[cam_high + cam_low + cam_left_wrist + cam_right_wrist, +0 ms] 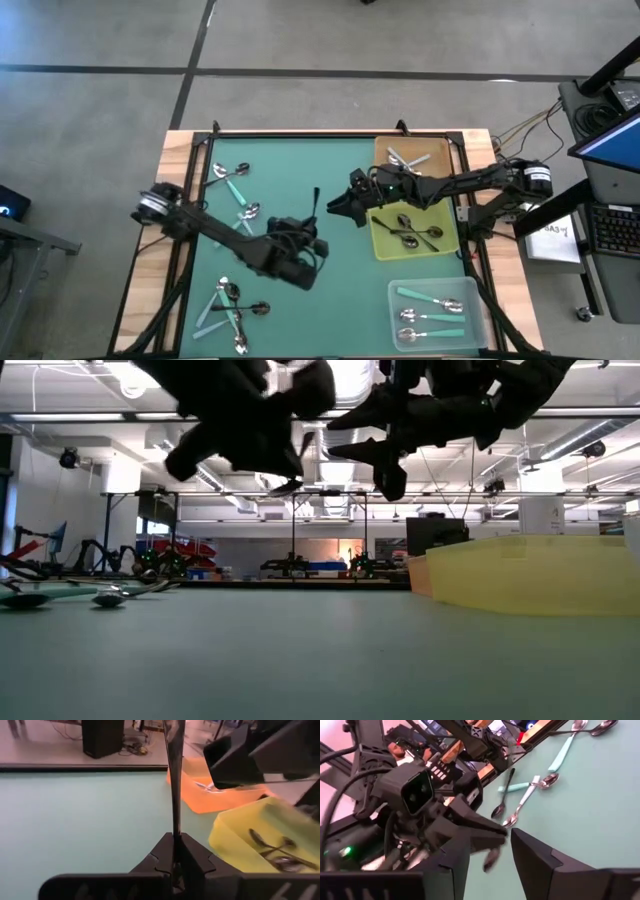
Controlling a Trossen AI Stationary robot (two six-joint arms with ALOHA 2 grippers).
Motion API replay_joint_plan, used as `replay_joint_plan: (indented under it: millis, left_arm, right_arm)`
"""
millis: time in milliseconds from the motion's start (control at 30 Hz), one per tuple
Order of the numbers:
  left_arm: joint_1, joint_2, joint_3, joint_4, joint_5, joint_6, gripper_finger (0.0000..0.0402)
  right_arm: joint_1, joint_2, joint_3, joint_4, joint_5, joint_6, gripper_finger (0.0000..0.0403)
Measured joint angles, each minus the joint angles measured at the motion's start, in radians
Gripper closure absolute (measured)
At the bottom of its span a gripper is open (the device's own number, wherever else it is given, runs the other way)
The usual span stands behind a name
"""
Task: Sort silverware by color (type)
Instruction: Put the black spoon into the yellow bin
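— Teal matting is covering the table [300, 160] from above; what is the left gripper [312, 243] doing?
— It is clenching a black spoon [314, 205] by one end, the rest sticking out ahead of it. The right gripper [350, 207] is hovering just beside that spoon, fingers parted and grasping nothing.
— And around them?
— Behind the right gripper a yellow tray [385, 245] is holding black spoons, with an orange tray [385, 150] beyond it; a clear tray [395, 315] is carrying teal-handled spoons.
— At table height?
— Both arms are hanging overhead; loose spoons [110, 595] are lying off to one side.
— Left wrist?
— The black spoon [175, 780] is standing pinched between shut fingers [192, 855].
— Right wrist?
— Its fingers [540, 860] are spreading apart toward the left gripper [485, 832].
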Motion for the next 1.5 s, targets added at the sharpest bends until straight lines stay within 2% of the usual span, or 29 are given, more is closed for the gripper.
replay_joint_plan:
  millis: [400,667,800,933,1100,1300,1433,1500]
  left_arm:
    - [0.047,0.032,0.133,0.011,0.023,0.228,0.0401]
    - [0.061,0.034,0.155,0.034,0.081,0.274,0.0401]
    - [0.062,0.035,0.155,0.062,0.086,0.299,0.0401]
    - [0.067,0.035,0.155,0.062,0.077,0.312,0.0397]
    - [0.075,0.036,0.167,0.056,0.099,0.324,0.0388]
    - [0.075,0.036,0.224,0.058,0.1,0.441,0.0374]
    - [0.077,0.036,0.287,0.013,0.125,0.531,0.0363]
    - [0.077,0.036,0.319,-0.062,0.126,0.537,0.036]
  right_arm:
    - [-0.008,-0.015,0.0,-0.008,0.048,-0.046,0.027]
    - [-0.01,-0.016,0.0,0.011,0.093,-0.111,0.0273]
    - [-0.016,-0.017,0.0,0.013,0.094,-0.124,0.0305]
    - [-0.022,-0.017,0.0,0.016,0.093,-0.132,0.0375]
    - [-0.027,-0.021,0.0,0.012,0.082,-0.147,0.0393]
    - [-0.092,-0.099,0.0,-0.146,0.104,-0.19,0.0395]
    - [-0.148,-0.222,0.0,-0.376,0.084,-0.212,0.0395]
    - [-0.166,-0.294,0.0,-0.521,0.051,-0.213,0.0395]
